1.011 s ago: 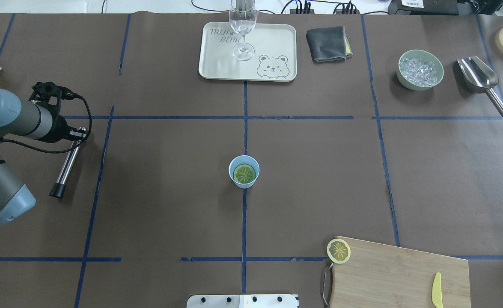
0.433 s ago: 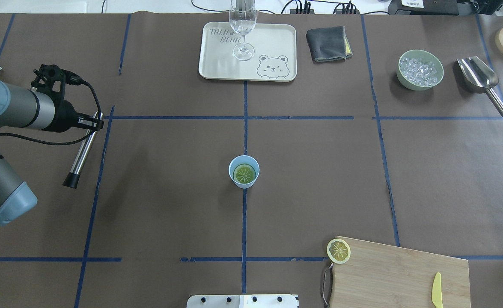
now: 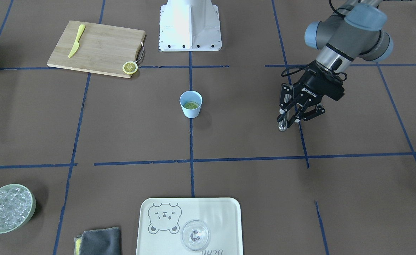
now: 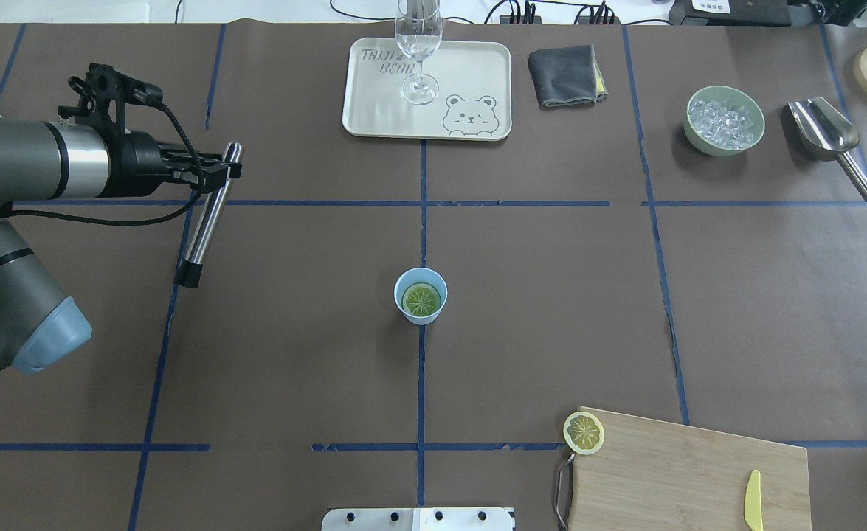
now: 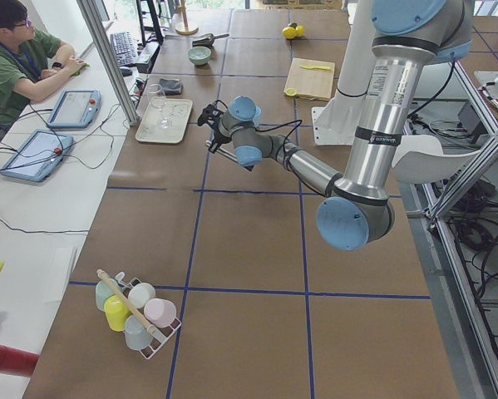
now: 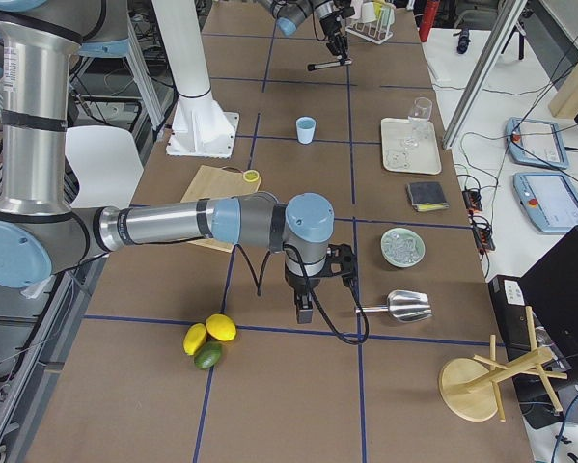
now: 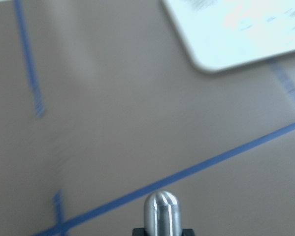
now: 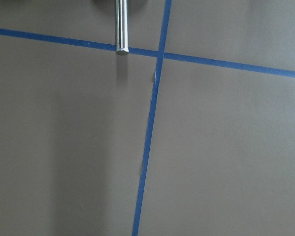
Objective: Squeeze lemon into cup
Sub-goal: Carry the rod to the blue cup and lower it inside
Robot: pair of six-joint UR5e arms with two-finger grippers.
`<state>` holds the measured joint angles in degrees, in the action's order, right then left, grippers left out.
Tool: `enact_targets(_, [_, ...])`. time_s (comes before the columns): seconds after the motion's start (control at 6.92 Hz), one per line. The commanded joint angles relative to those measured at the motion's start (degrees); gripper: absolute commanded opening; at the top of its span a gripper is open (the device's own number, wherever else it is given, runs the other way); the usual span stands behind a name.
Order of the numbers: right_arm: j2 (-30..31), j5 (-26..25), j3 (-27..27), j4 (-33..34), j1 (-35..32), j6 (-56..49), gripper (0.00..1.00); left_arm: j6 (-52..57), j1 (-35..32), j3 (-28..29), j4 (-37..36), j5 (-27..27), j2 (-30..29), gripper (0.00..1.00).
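The pale blue cup (image 4: pixel 420 308) stands at the table's centre, also in the front view (image 3: pixel 191 109). A round lemon slice (image 4: pixel 421 299) lies flat inside it, cut face up. A second lemon slice (image 4: pixel 584 432) lies on the corner of the cutting board (image 4: pixel 691 472). My left gripper (image 4: pixel 219 171) is shut on a steel muddler (image 4: pixel 208 214) with a black tip, held in the air far left of the cup. My right gripper (image 6: pixel 303 311) shows only in the exterior right view, low over the table; it is open.
A cream tray (image 4: pixel 470 81) with a clear stem glass (image 4: pixel 418 44), a grey cloth (image 4: pixel 564 75), a green bowl of ice (image 4: pixel 724 119) and a steel scoop (image 4: pixel 824 133) line the far edge. A yellow knife (image 4: pixel 752 501) lies on the board.
My left arm has swung right and toward the far side of the table, carrying the muddler with it. The cup and both slices have not moved.
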<state>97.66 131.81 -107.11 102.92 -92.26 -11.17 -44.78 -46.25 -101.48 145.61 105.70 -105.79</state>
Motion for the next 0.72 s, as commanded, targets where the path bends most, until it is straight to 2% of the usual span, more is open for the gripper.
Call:
enact_targets(0.0, [0.51,-0.06,-0.03,0.0,-0.02,0.0,1.0,0.22,3.42,0.76,13.41,-10.9,-3.09,0.0])
enact_targets(0.14, [0.51,-0.06,-0.03,0.0,-0.2,0.09,1.0,1.09,5.37,2.59,18.34,-12.95,-5.63,0.0])
enact_targets(0.29, [0.42,-0.15,0.06,0.0,-0.2,0.09,1.0,9.46,6.78,5.3,24.75,-12.89,-8.96,0.0])
enact_targets(0.43, [0.34,-0.33,0.06,0.0,-0.2,0.18,1.0,12.85,11.66,6.64,31.51,-12.97,-10.13,0.0])
enact_targets(0.58, [0.33,-0.33,0.15,0.0,-0.29,0.18,1.0,13.75,12.5,9.43,34.88,-15.67,-11.71,0.0])
